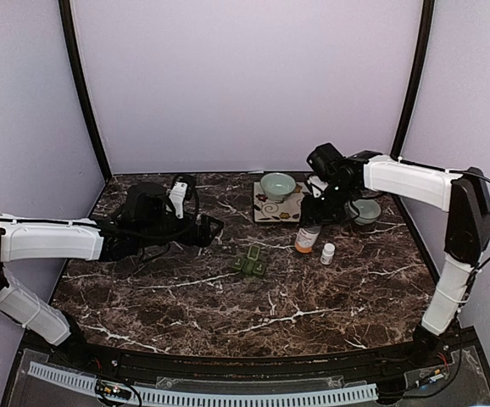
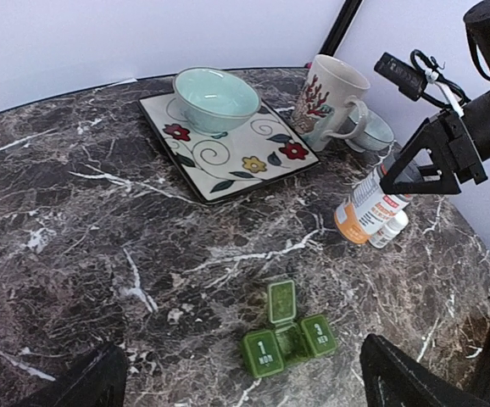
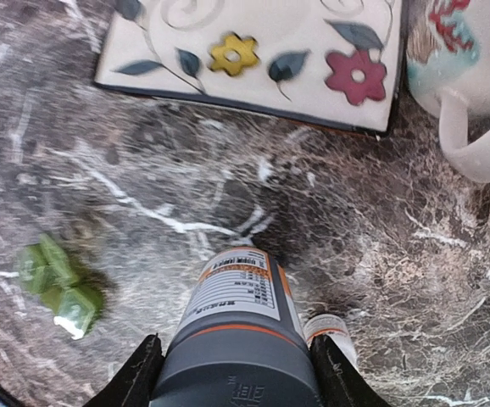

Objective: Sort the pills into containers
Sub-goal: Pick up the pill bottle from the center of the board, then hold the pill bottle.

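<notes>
So this looks like the "grab the supply" step. The right tool has its two fingers pressed against either side of the amber bottle, so I'd call it clamped on the bottle. The bottle is behind and to the right of the pill box, near it but not touching. From the left wrist view it seems to lean a bit, base off the tabletop.

The pill box has its middle lid flipped up, and the lids marked 1 and 3 are down. A small white bottle stands further right of the pill box, and the amber bottle still has its dark grey cap on.

I can't spot any pills anywhere. They're probably inside the bottle, and nothing shows in the pill box.

The left tool hovers on the far-left side of the pill box with its fingers spread wide apart, holding nothing.

Next move, I reckon: bring the bottle to the left tool, which takes hold of its other end.
</notes>
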Controlling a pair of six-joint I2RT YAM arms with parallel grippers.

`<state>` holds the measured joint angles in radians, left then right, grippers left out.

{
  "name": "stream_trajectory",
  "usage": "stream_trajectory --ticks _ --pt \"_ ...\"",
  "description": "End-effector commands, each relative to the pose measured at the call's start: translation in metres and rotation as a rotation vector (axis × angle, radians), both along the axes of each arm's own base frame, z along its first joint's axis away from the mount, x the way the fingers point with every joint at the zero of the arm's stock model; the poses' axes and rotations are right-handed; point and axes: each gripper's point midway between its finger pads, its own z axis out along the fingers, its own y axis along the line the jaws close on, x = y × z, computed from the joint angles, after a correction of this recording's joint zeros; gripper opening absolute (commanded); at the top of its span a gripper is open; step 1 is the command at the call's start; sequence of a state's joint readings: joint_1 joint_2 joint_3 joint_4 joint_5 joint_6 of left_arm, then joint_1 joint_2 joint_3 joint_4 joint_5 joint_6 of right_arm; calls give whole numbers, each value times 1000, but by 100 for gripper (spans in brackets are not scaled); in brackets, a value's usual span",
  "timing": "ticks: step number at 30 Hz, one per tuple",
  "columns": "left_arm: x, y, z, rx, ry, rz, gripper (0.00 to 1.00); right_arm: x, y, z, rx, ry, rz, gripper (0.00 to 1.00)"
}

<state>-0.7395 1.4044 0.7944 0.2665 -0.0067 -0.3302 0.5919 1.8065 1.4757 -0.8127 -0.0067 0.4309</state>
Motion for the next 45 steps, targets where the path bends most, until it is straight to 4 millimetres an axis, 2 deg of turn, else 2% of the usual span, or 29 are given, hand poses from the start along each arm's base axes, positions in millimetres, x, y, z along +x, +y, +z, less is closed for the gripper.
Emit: stream_trajectory --ticks 1,5,6,7,13,20,29,37,39,45 --pt "-7 -16 20 -132 30 -91 99 -1 30 60 173 -149 73 0" --pt "-15 -23 32 -208 49 -158 99 -15 50 89 281 -213 129 0" --pt "-18 -26 36 -237 57 -181 98 -18 55 90 309 -213 142 0" --pt "-22 -29 41 -265 61 -213 98 -25 59 108 362 -247 158 0" --pt "-39 -44 63 -387 107 -392 97 -51 85 148 586 -307 243 0" --pt "-52 -49 84 -528 153 -545 97 -77 105 182 755 -322 318 0" --pt "-53 -60 89 -602 195 -627 94 -96 122 207 907 -304 375 0" --pt "-57 -62 101 -640 166 -672 95 -100 134 208 953 -275 399 0" --pt "-51 -55 105 -649 152 -666 95 -101 137 208 970 -265 405 0" --pt "-58 -56 113 -683 144 -724 94 -102 145 209 1009 -243 417 0"
